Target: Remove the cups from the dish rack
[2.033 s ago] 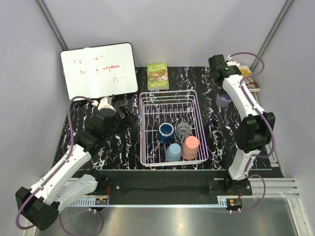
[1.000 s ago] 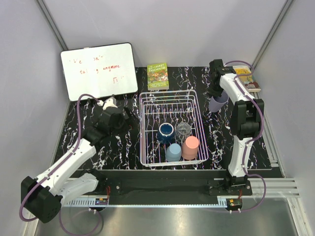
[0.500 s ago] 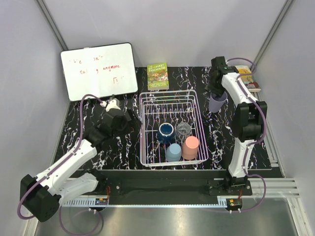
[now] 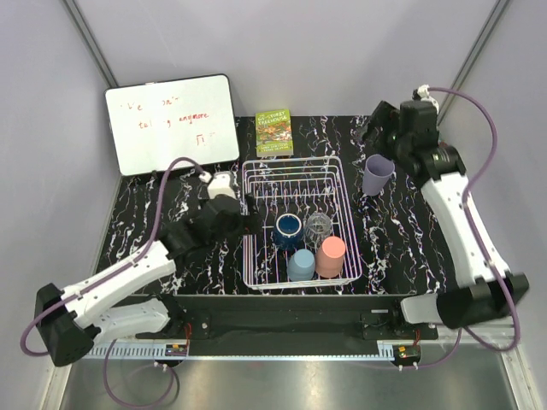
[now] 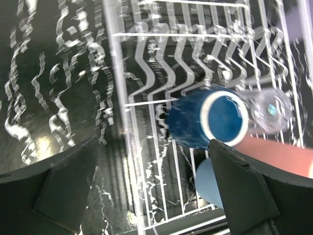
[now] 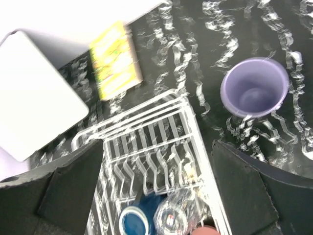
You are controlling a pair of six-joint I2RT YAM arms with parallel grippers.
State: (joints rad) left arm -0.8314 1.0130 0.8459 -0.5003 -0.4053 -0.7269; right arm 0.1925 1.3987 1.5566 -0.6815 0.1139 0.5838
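Lavender cup: released onto table, right tool withdrawn, spread wide. Left tool: wide, moved up to dish rack, four cups remaining.

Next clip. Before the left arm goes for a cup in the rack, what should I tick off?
1. Left jaws open, empty: ok.
2. Dark blue cup centred between them: not ok, sits toward one finger.
3. Clear glass apart from it: cannot tell, blurred.
4. Right jaws open, empty: ok.
5. Lavender cup upright on the table, outside the dish rack: ok.
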